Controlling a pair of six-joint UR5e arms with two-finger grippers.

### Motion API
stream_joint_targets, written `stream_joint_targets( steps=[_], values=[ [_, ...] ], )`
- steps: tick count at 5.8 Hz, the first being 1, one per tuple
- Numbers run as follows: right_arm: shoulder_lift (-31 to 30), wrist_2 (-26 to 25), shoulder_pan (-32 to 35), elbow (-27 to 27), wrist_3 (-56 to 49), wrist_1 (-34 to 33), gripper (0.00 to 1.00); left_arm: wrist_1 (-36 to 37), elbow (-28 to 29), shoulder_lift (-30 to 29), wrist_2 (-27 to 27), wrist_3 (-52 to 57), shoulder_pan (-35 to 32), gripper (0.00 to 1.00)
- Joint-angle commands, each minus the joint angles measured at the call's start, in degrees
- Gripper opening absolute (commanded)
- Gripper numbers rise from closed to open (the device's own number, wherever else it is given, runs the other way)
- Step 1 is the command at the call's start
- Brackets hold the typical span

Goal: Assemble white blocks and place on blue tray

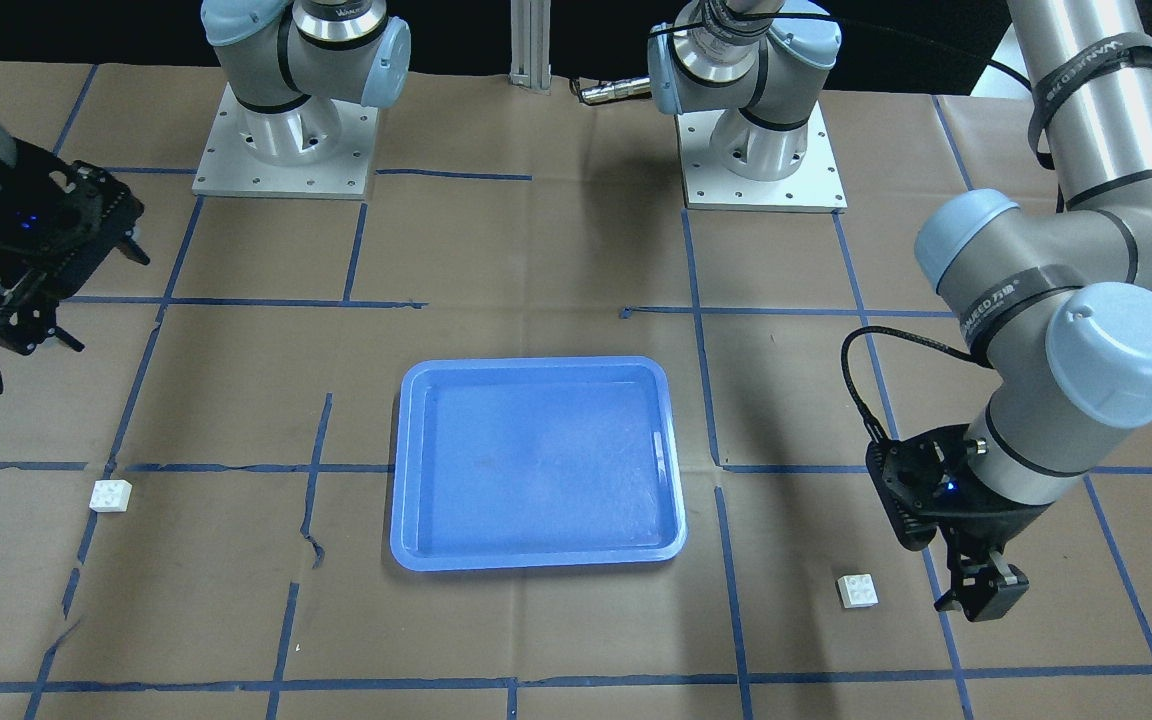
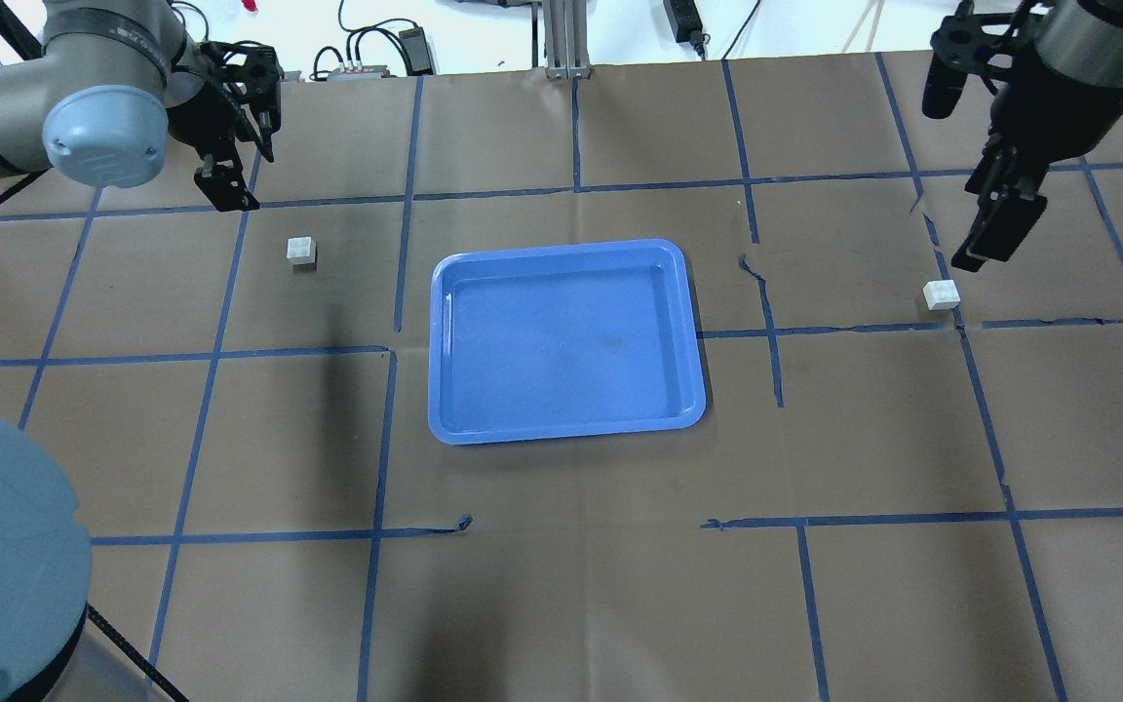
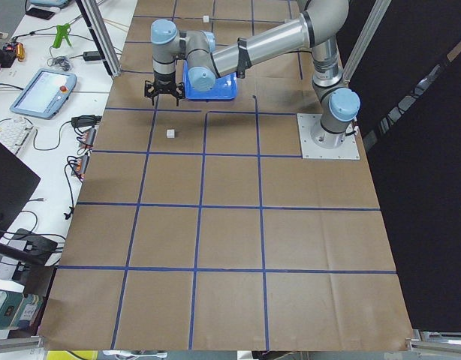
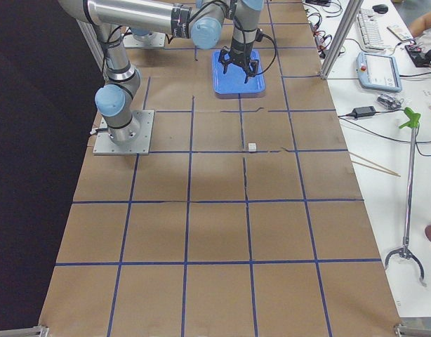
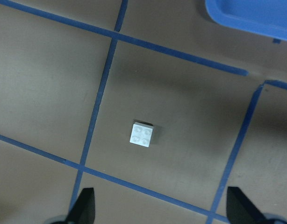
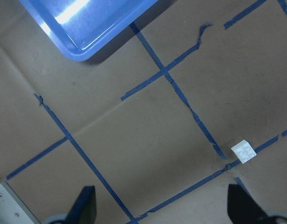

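Note:
The blue tray [image 2: 566, 341] lies empty at the table's middle and also shows in the front view [image 1: 536, 465]. One white block [image 2: 301, 251] sits on the paper to the tray's left; in the left wrist view it [image 5: 143, 135] lies studs up beyond the fingertips. My left gripper [image 2: 227, 190] hangs open and empty above the table, just beyond this block. The other white block [image 2: 941, 293] sits to the tray's right and shows in the right wrist view [image 6: 244, 151]. My right gripper [image 2: 986, 244] is open and empty, raised beside it.
Brown paper with a grid of blue tape covers the table. Both arm bases [image 1: 286, 140] stand at the robot's side. The tray corner shows in the left wrist view [image 5: 255, 14] and in the right wrist view [image 6: 82, 23].

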Motion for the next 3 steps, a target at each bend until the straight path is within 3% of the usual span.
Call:
stream_joint_targets(
  steps=[1,3],
  values=[
    [4.2,0.5,-7.1,-0.4,-19.3,-5.0,1.0,8.9,0.5,-5.9,-0.2,10.4,0.0,0.99],
    [10.1,3.8,-9.7,-4.9,-29.3,-8.4,1.0,9.1,0.6,-7.7,0.2,10.4,0.0,0.99]
  ],
)
